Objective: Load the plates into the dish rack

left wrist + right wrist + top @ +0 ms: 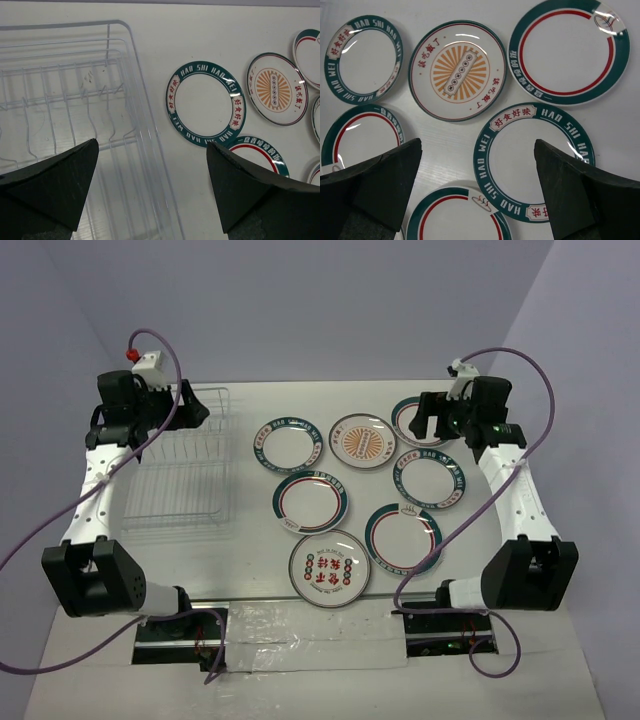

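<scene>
I count seven plates, all lying flat on the table [255, 552] to the right of the rack [180, 470], each apart from it. The lettered plate [288, 443] is nearest the rack, with the sunburst plate [361, 441] just beside it on the right. Further right is a ringed plate [420, 422], partly hidden by my right arm in the top view. In front of that row lie a second lettered plate [432, 481] and a green-rimmed plate [311, 502]. Nearer still are another green-rimmed plate [404, 537] and the red-character plate [330, 569], closest to the arm bases.

The rack stands at the left of the table, tines upright.

My left gripper [152, 145] seems to hang over the rack's right-hand edge, jaws spread wide with nothing between them. My right gripper [477, 144] hangs above the plates, its jaws also wide apart and holding nothing, the ringed plate below the gap in the top view.
</scene>
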Available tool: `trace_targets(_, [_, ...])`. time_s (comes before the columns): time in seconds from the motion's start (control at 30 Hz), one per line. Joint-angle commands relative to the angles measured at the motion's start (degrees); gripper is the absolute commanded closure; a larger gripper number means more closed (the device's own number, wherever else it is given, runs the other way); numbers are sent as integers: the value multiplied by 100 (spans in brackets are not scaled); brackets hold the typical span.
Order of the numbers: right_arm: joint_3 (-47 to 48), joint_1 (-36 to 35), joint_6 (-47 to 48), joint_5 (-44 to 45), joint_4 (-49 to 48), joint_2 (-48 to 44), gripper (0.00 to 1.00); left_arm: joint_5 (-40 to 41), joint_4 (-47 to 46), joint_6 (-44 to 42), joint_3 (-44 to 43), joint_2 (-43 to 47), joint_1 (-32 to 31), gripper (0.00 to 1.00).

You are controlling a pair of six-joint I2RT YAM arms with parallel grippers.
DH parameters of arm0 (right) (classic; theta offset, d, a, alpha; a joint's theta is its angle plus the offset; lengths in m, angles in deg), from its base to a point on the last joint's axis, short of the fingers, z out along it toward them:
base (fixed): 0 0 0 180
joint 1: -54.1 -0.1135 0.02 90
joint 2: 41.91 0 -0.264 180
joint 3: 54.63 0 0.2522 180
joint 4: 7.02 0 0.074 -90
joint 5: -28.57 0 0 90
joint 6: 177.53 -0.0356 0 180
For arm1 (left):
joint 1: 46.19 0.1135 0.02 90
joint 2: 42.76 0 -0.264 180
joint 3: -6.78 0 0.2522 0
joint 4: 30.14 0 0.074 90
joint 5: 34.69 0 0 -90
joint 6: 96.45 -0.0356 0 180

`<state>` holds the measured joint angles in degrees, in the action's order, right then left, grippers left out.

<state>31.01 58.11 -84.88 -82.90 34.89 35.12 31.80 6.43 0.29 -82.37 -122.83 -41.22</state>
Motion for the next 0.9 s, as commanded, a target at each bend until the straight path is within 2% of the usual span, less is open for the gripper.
trace_targets(0.0, [168, 388, -248, 135, -107, 259, 0, -181, -39, -208, -160, -26, -14, 1])
trace_targets(0.23, [704, 1206, -1283, 363, -107, 1304, 0, -57, -110, -129, -291, -79, -14, 1])
trace_targets(0.37, [1143, 1365, -1706, 723, -28, 2120, 1, -84, -92, -86, -371, -131, -23, 1])
trace_targets(0.5, [1557, 1480, -2268, 908, -107, 2693, 6, -110, -84, -33, -458, -158, -31, 1])
trace_targets(0.87, [2743, 1638, -2884, 784, 156, 4187, 17, -198, -101, -85, -459, -70, -49, 1])
